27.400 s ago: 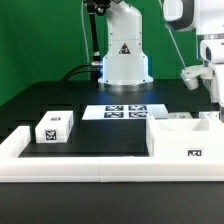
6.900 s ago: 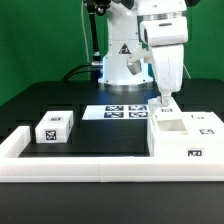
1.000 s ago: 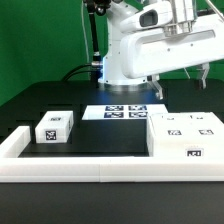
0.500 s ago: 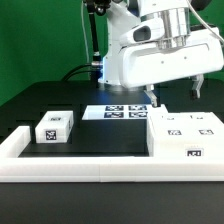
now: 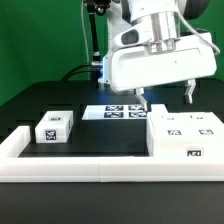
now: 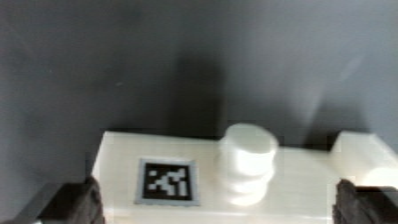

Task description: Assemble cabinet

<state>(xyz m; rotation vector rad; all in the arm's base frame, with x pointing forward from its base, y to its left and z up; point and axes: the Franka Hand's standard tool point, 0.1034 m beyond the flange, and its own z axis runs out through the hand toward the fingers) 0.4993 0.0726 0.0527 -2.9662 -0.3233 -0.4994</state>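
I see the gripper (image 5: pixel 167 100) spread wide and empty, hovering above the cabinet (image 5: pixel 176 142). The cabinet sits near, at the exterior view's right, beside the border rail (image 5: pixel 70 168). 1 small tagged block (image 5: pixel 53 127) lies well apart, at the exterior view's left.

A: What lies on the black surface (image 5: pixel 100 138)?
B: A small tagged block (image 5: pixel 53 127) at the exterior view's left, the marker board (image 5: pixel 118 111) flat mid-back, the cabinet (image 5: pixel 170 148) at that view's right, and a white border rail (image 5: pixel 90 167) along the front.
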